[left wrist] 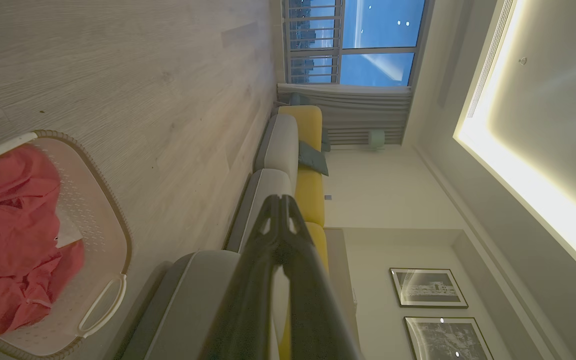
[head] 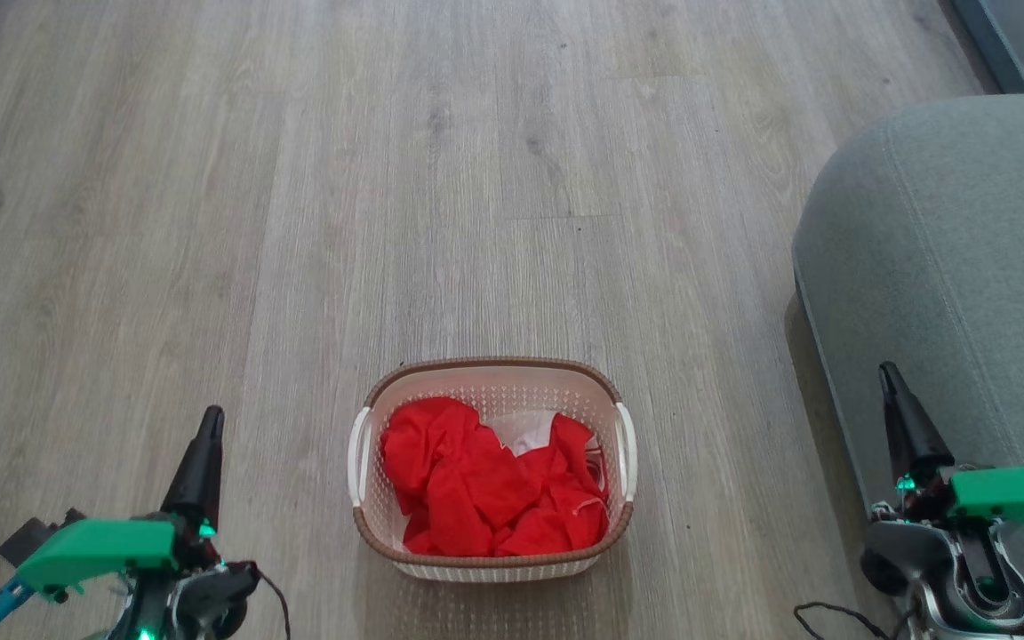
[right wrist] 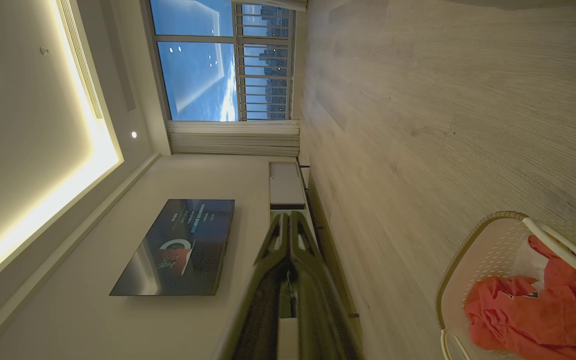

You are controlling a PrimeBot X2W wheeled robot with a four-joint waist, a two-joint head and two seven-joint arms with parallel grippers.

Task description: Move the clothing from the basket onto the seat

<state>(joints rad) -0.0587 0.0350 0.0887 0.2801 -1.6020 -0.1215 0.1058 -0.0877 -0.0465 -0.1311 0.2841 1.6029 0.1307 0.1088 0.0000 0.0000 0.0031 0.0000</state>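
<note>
Sitting on a pale wood floor [head: 441,178], a small cream basket [head: 494,391] with a brown rim and white side handles holds a heap of crumpled red clothing [head: 476,489]. A white cloth [head: 525,434] peeks out among the red (tucked against the basket's far wall). A large grey-green seat [head: 965,267] with a rounded edge stands toward the floor's right side, apart from the basket. The left gripper [head: 212,418] hovers left of the basket, jaws pressed together and empty. The right gripper [head: 885,373] hovers against the seat's near edge, jaws likewise pressed together, gripping nothing. Both grippers are apart from the basket.
</note>
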